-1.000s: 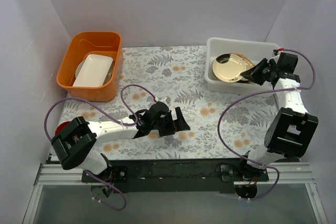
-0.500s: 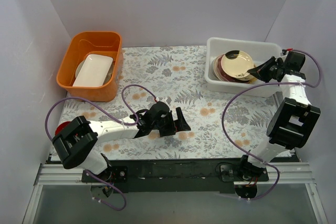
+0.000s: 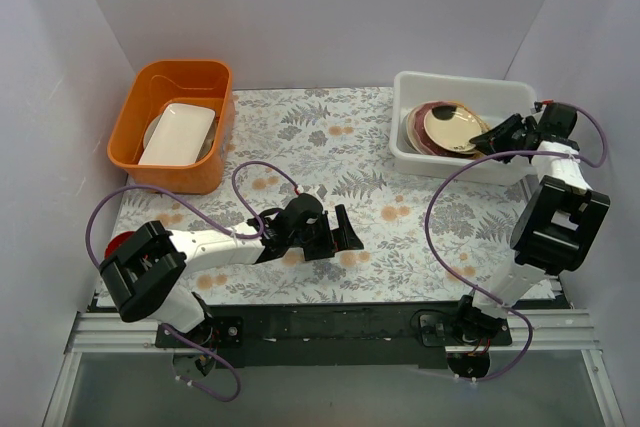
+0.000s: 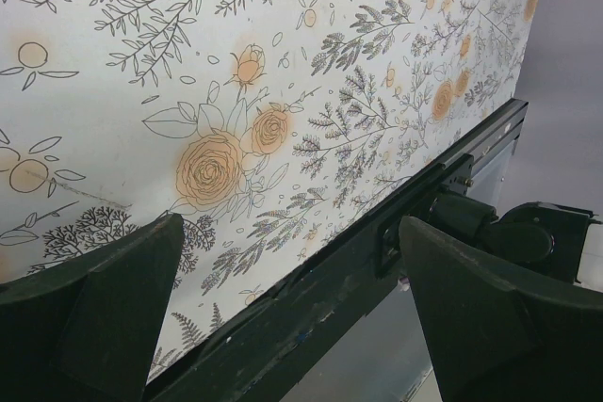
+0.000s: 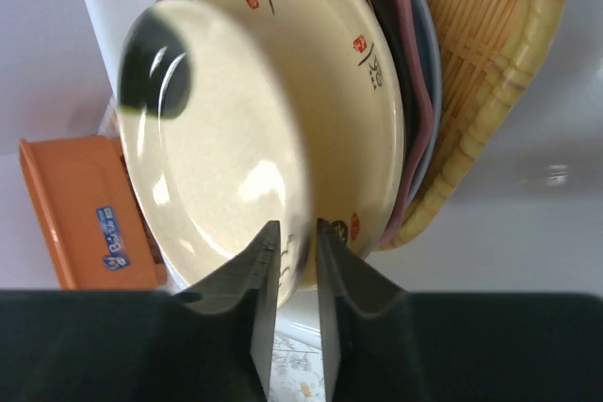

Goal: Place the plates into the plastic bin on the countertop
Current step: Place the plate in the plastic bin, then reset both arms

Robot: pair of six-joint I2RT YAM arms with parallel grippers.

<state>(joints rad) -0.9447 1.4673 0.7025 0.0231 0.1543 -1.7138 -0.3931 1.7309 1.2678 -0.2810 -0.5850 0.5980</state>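
Observation:
The whitish plastic bin point(image 3: 460, 80) stands at the back right of the fern-patterned countertop point(image 3: 330, 147). It holds a stack of plates point(image 3: 425, 132). My right gripper point(image 3: 487, 139) reaches over the bin's right wall. Its jaws are opening around the rim of the gold-faced plate point(image 3: 450, 125), which lies on top of the stack. In the right wrist view the gripper's parted fingers stand either side of that plate's blurred rim point(image 5: 226, 167). Behind it show a cream plate with characters point(image 5: 363, 54), a pink plate point(image 5: 417, 110) and a woven yellow one point(image 5: 480, 44). My left gripper point(image 3: 345, 232) is open and empty, low over the countertop point(image 4: 188, 91) near its front edge.
An orange tub point(image 3: 170, 77) at the back left holds a white rectangular dish point(image 3: 178, 134). A small red disc point(image 3: 118, 242) lies at the left edge by the left arm. The black front rail point(image 4: 396, 233) runs below the left gripper. White walls close in on three sides.
My right gripper has lowered the gold-faced plate from tilted up to lying on the stack in the bin, and the wrist has shifted right. The left arm has not moved.

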